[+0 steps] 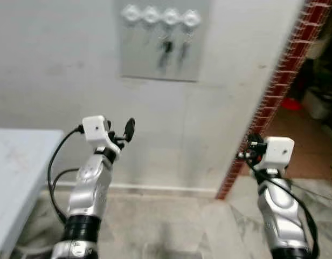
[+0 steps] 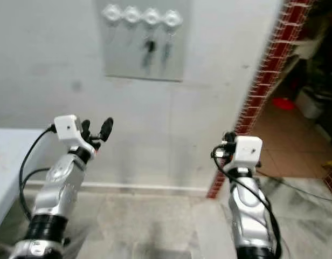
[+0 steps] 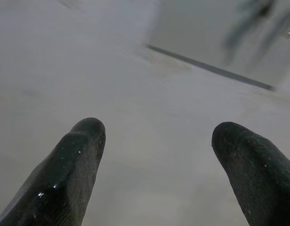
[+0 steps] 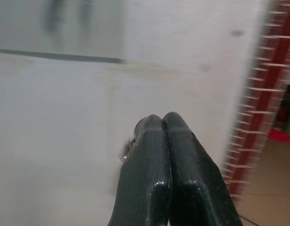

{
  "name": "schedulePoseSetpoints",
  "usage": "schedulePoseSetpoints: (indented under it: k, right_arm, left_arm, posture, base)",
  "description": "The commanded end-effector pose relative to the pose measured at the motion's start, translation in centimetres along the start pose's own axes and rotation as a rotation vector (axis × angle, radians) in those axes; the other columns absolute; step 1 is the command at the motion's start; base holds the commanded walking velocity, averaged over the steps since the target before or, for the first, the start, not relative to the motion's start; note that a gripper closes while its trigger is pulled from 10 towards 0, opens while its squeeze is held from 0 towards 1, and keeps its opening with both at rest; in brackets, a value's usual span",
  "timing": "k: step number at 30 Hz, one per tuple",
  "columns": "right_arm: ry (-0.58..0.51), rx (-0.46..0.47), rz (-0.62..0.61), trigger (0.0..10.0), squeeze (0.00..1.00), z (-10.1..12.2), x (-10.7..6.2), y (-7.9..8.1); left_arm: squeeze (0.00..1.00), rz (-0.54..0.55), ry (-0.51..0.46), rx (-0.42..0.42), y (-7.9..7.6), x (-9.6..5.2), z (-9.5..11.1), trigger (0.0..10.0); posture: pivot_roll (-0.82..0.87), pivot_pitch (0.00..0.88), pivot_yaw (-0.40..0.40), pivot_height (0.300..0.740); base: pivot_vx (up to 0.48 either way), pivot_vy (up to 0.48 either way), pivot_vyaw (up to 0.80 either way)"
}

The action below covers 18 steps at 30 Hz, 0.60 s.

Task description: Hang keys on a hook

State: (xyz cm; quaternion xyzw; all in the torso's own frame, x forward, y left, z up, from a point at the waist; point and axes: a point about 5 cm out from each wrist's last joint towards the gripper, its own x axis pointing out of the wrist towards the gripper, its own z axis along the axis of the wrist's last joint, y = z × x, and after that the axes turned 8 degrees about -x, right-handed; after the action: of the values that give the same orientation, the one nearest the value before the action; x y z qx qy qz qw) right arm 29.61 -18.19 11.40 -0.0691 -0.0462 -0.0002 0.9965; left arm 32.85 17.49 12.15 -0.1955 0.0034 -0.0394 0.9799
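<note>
Bare wall (image 1: 58, 65) open between pincers and hook plate (image 1: 159, 40); 2 hooks (image 1: 141, 14) free; counter (image 1: 15, 167) flanks left.

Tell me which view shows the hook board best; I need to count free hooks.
The left eye view: the hook board faces the camera whole, four round hooks, keys hanging from the right two. The right eye view matches. Both wrist views catch only a blurred corner.

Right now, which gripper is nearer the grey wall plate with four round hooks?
Left. The left gripper is raised below the grey wall plate, offset left; the right gripper sits lower, offset right.
</note>
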Motion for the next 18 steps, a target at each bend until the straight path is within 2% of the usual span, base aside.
schedulePoseSetpoints:
  k: [1, 3, 18]
  right_arm:
    - [-0.009, -0.015, -0.028, 10.0, 0.0, 0.3, -0.02, -1.12]
    - [-0.008, -0.014, -0.029, 10.0, 0.0, 0.31, -0.09, -1.1]
    - [-0.042, -0.02, -0.02, 10.0, 0.0, 1.13, 0.15, -1.26]
  left_arm:
    - [0.0, -0.036, -0.001, -0.01, -1.28, 0.36, -0.08, 10.0]
    - [0.0, -0.036, -0.001, -0.008, -1.27, 0.33, -0.06, 10.0]
    - [0.0, -0.053, 0.013, 0.077, -2.02, 0.52, 0.12, 10.0]
  posture:
    - [0.01, 0.0, -0.03, 0.74]
    - [0.01, 0.0, -0.027, 0.74]
    - [0.01, 0.0, -0.018, 0.74]
  base:
    - [0.0, 0.476, 0.0]
    - [0.0, 0.48, 0.0]
    - [0.0, 0.0, 0.0]
